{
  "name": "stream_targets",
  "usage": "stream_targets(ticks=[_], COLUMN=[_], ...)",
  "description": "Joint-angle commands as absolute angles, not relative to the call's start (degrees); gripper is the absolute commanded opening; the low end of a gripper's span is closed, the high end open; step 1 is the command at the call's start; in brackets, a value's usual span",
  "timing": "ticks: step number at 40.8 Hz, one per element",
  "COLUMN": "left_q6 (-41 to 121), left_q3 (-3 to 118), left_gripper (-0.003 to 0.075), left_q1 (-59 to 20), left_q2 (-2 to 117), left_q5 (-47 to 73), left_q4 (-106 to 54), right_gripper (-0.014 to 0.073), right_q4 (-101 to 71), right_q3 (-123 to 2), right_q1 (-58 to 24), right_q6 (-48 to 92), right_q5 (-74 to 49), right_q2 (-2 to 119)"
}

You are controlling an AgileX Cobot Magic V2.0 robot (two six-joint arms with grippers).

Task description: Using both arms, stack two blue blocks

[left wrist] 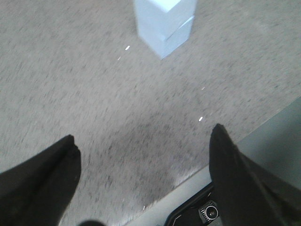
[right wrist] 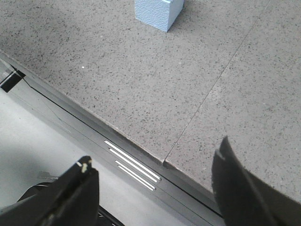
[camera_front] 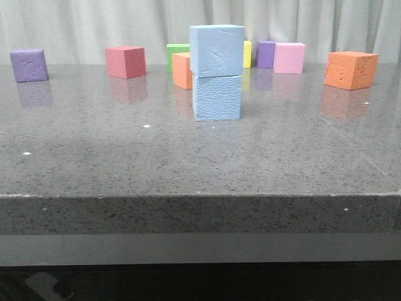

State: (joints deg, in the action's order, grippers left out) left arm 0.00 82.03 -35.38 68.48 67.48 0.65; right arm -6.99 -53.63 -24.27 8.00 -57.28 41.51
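Two pale blue blocks stand stacked at the table's middle: the upper block (camera_front: 217, 50) rests on the lower block (camera_front: 217, 97), turned slightly. The stack also shows in the left wrist view (left wrist: 164, 23), and the lower block in the right wrist view (right wrist: 158, 12). My left gripper (left wrist: 143, 141) is open and empty over the table near its front edge, well short of the stack. My right gripper (right wrist: 153, 157) is open and empty over the table's front edge. Neither arm shows in the front view.
Other cubes stand along the back of the grey stone table (camera_front: 94, 157): purple (camera_front: 29, 64), red (camera_front: 126, 61), green (camera_front: 177, 53), orange (camera_front: 182, 70), yellow (camera_front: 247, 54), purple (camera_front: 265, 54), pink (camera_front: 289, 58), orange (camera_front: 350, 69). The table's front edge (right wrist: 141, 155) lies under the right gripper.
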Motion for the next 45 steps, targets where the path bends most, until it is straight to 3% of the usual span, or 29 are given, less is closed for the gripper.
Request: stream_targets(ticks=[1,13,25,28,35,37,40,45], left_q6=[-1.5,-1.5,-1.5,-1.4,-1.3,-1.3,-1.3,-1.3], left_q3=[75.7,50.8,41.2,41.2,41.2,41.2,41.2,41.2], left_gripper=[0.0543,0.0543,0.0534,0.0459,0.0129,0.0056,-0.0019,-0.0020], left_q1=[-35.8,-35.8,-35.8,-35.8,-35.8,-35.8,-35.8,-35.8], left_q2=[60.9,40.8,29.4,29.2,29.2,29.2,29.2,29.2], left_q5=[60.1,42.9,32.0,32.0,32.0,32.1,32.1,32.0], left_q4=[1.0,-1.7,-4.7,-4.6,-4.2,-4.2,-4.2,-4.2], right_gripper=[0.0517,0.0517,0.0499,0.0409,-0.0056,-0.0132,-0.0123,-0.0124], right_q4=[-7.6,-7.6,-9.0,-9.2,-9.2,-9.2,-9.2,-9.2], right_q3=[-54.9,-54.9,-54.9,-54.9,-54.9,-54.9,-54.9,-54.9], right_q1=[-23.9,-23.9,-23.9,-23.9,-23.9,-23.9,-23.9,-23.9], right_q6=[8.6,8.6,8.6,8.6,8.6,8.6,8.6,8.6], right_q5=[-53.9,-53.4,-46.1,-45.6,-45.5,-45.5,-45.8,-45.9], right_q2=[41.3,41.4,41.4,41.4,41.4,41.4,41.4,41.4])
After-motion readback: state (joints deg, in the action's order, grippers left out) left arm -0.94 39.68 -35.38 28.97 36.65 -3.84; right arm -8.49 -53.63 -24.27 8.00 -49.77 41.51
